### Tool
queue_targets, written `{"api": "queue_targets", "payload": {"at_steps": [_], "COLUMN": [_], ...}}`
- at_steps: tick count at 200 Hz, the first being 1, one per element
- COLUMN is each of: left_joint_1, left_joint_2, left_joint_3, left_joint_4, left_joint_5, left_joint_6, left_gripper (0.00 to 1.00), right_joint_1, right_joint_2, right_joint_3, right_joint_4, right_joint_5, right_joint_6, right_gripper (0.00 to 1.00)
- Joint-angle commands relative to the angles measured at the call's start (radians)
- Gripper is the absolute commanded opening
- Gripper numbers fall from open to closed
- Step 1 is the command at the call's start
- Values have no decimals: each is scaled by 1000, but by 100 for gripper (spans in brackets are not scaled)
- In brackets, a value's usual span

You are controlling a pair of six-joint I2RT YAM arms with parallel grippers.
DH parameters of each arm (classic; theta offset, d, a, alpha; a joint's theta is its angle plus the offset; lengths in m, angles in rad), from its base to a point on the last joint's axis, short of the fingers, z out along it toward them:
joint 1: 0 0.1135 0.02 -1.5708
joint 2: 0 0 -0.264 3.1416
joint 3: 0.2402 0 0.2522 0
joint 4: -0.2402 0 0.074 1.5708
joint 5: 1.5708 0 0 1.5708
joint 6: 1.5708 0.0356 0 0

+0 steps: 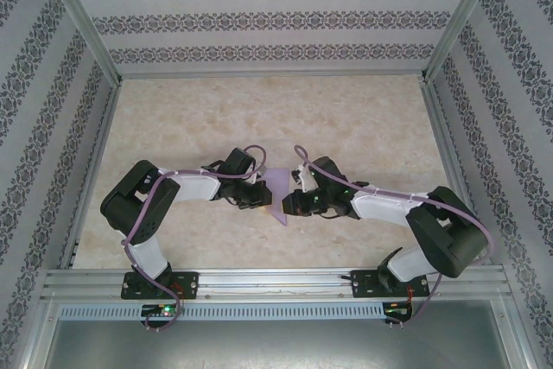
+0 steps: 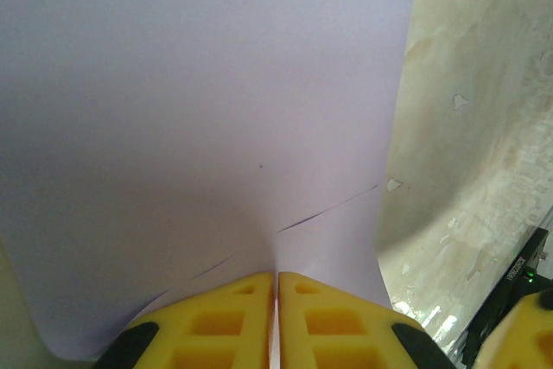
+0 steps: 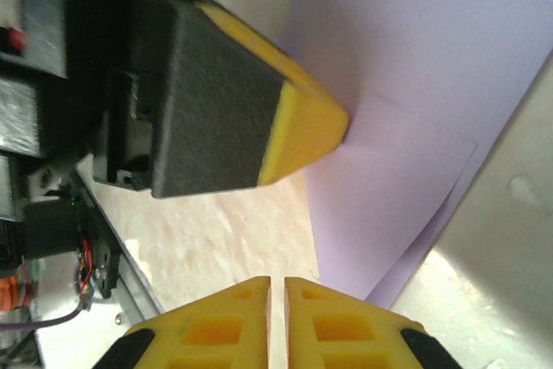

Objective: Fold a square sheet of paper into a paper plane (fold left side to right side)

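The lavender square sheet of paper (image 1: 278, 186) lies mid-table between the two arms, folded, with a second layer showing behind its lower edge (image 3: 415, 84). My left gripper (image 1: 262, 199) is shut and presses down on top of it; in the left wrist view the sheet (image 2: 216, 110) runs under the yellow fingers (image 2: 276, 278). My right gripper (image 1: 292, 202) sits just right of the sheet. Its jaws (image 3: 277, 283) are shut with nothing between them, the paper's edge lying beside the right fingertip. The left gripper's finger (image 3: 302, 127) presses on the sheet at upper left.
The marble-patterned table (image 1: 259, 118) stretches out behind both arms. A metal rail (image 1: 276, 281) runs along the near edge, and patterned walls (image 1: 52, 127) close in both sides and the back. Part of the right arm (image 2: 518, 317) shows at the lower right of the left wrist view.
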Motion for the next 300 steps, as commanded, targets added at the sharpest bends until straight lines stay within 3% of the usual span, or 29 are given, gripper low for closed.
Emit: {"api": "queue_targets", "payload": {"at_steps": [1, 106, 300], "left_joint_1": [-12, -12, -12], "left_joint_2": [48, 56, 65], "left_joint_3": [-20, -19, -15], "left_joint_4": [-25, -23, -40], "left_joint_5": [-61, -63, -78], "left_joint_6": [0, -4, -11], "left_gripper": [11, 12, 11], "right_joint_1": [9, 44, 63], "right_joint_2": [44, 143, 157], "right_joint_3": [0, 0, -25], "right_joint_4": [44, 69, -26], "right_joint_5": [-57, -67, 10], "right_joint_6": [42, 57, 29], "right_gripper": [12, 10, 10]}}
